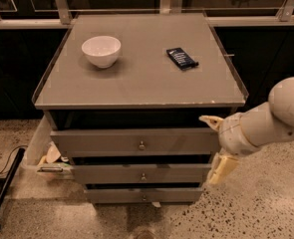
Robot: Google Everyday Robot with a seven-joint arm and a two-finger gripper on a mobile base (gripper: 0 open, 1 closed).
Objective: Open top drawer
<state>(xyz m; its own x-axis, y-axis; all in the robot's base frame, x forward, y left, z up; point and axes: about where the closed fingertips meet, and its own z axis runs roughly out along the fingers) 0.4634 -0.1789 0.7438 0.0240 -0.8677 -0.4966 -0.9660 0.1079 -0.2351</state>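
My gripper (211, 148) sat at the right end of the top drawer (136, 142), its fingers spread wide, one above the front and one below. The drawer lay just under the cabinet top (141, 83), with a dark gap above its front. A bowl (101, 51) and a packet (182, 58) rested on that top.

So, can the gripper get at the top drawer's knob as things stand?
Probably yes. The gripper sits at the right end of the top drawer, and nothing stands in front of the knob.
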